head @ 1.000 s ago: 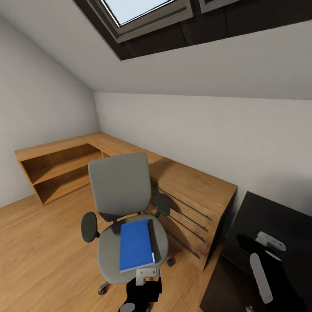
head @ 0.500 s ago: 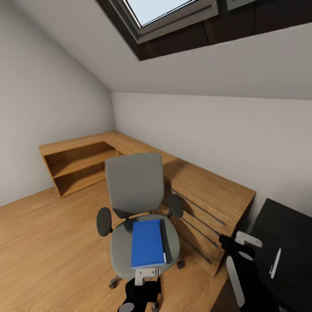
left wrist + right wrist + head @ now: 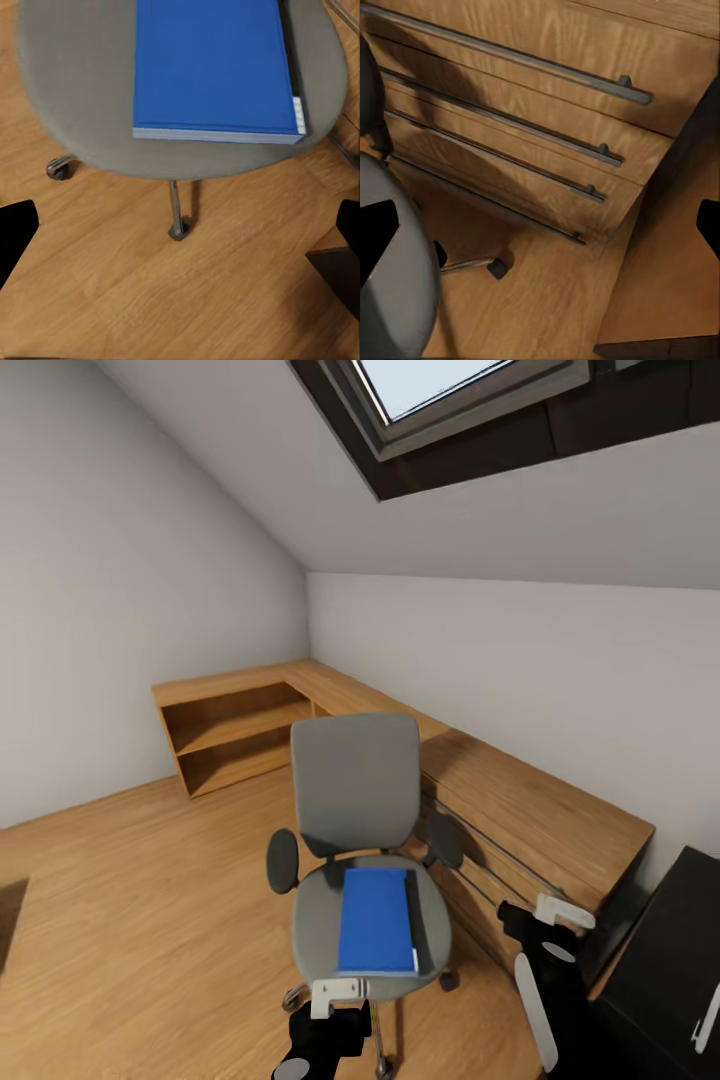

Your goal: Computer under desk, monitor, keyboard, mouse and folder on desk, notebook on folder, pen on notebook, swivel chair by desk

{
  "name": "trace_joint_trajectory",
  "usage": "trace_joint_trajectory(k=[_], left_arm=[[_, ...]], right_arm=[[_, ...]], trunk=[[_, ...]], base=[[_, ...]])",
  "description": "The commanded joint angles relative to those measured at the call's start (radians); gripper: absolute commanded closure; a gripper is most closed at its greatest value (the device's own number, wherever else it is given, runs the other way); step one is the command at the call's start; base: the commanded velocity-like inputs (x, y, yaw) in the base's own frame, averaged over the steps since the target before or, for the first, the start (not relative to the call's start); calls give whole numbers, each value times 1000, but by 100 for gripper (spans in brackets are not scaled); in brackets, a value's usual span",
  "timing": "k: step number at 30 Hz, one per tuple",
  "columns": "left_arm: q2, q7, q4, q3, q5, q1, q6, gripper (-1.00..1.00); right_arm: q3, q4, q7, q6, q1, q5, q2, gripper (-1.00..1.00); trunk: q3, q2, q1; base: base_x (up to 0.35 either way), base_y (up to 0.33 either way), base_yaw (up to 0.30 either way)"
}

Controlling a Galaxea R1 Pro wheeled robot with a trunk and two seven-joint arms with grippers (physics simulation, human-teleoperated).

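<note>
The folder (image 3: 376, 918) lay flat on the swivel chair (image 3: 357, 830) seat, lower middle of frame. My left gripper (image 3: 338, 992) hung over its near edge, spread wide and empty. Best bet: pinch that near edge squarely.

The blue folder (image 3: 376, 919) lies flat on the grey swivel chair (image 3: 310, 920) seat.
</note>
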Motion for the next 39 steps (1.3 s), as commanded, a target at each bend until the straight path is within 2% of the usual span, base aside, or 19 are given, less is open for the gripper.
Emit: trace_joint_trajectory(k=[1,24,39], left_arm=[[0,3,-1,-3,8,-2,-7,-100],[0,3,-1,-4,8,-2,-7,-100],[4,3,-1,1,9,-2,-37,-100]], right_arm=[[-1,-2,-4,3,0,-8,0,-100],[0,-3,-4,3,0,-7,-1,-100],[0,-2,1,3,0,-8,-6,-100]], trunk=[[-1,-1,0],[-1,-1,0],[-1,-1,0]], base=[[0,0,279],[0,0,278],[0,0,42]])
